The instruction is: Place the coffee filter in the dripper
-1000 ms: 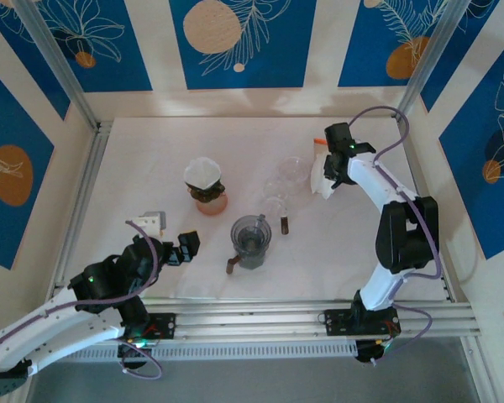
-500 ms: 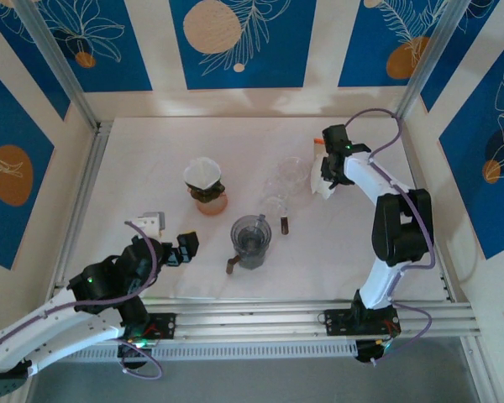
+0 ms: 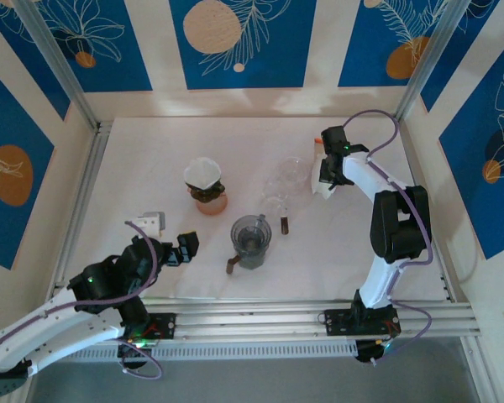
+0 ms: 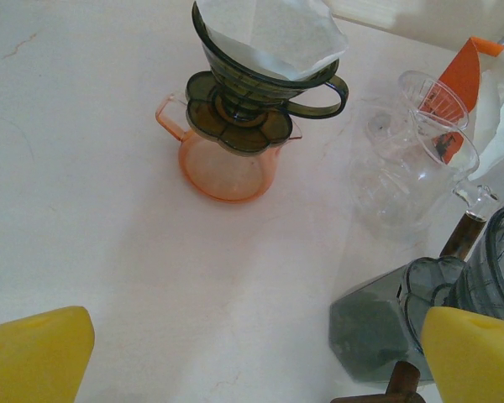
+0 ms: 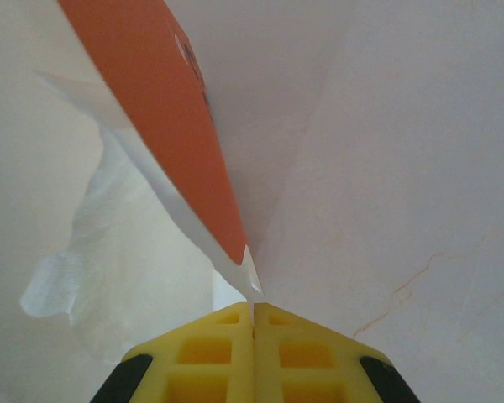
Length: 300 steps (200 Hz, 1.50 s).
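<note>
At upper centre of the left wrist view, one white coffee filter (image 4: 277, 34) is sitting inside one dark dripper (image 4: 235, 80), which is resting on one orange carafe (image 4: 227, 168). One left gripper (image 3: 183, 247) is standing with jaws wide apart, holding nothing. One right gripper (image 5: 253, 309) is pinching the corner of one orange-and-white packet (image 5: 176, 126), jaws closed.

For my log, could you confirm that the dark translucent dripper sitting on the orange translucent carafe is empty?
Not empty: the dark translucent dripper sitting on the orange translucent carafe holds a white paper filter, as the left wrist view shows.
</note>
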Tool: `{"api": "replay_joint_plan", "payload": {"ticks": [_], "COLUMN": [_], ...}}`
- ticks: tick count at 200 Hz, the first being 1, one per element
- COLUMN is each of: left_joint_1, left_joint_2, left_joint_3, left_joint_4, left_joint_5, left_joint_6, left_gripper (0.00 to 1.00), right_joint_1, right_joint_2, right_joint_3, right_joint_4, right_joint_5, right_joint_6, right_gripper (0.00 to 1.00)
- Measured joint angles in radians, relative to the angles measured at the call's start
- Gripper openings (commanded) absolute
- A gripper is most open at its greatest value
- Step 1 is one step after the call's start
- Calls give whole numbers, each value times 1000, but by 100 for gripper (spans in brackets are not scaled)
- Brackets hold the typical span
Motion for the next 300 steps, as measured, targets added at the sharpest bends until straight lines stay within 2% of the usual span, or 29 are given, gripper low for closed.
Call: {"api": "replay_joint_plan", "payload": {"ticks": [60, 146, 174, 207, 229, 252, 300], "left_joint_1": [0, 0, 0, 0, 0, 0, 0], "left_joint_2": [0, 3, 8, 8, 8, 8, 8], "left_joint_3": [0, 0, 0, 0, 2, 11, 45], "left_joint_4": [0, 5, 9, 11, 10, 8, 7], "left_joint_5": [0, 1, 1, 2, 1, 1, 1], "left_joint_6": [0, 3, 3, 4, 14, 29, 75], "left_gripper": [100, 100, 100, 100, 100, 100, 100], "right_joint_1": [14, 28, 74, 175, 261, 346, 512], "right_joint_2": [-110, -326, -419, -527, -602, -646, -586], "right_joint_3": [-11, -140, -139, -115, -67, 34, 222], "right_joint_4": [-30, -109, -124, -179, -240, -336, -521], "right_joint_5": [11, 65, 82, 85, 32, -87, -395], "right_joint_6": [5, 28, 32, 43, 60, 85, 182], "right_gripper": [0, 0, 0, 0, 0, 0, 0]}}
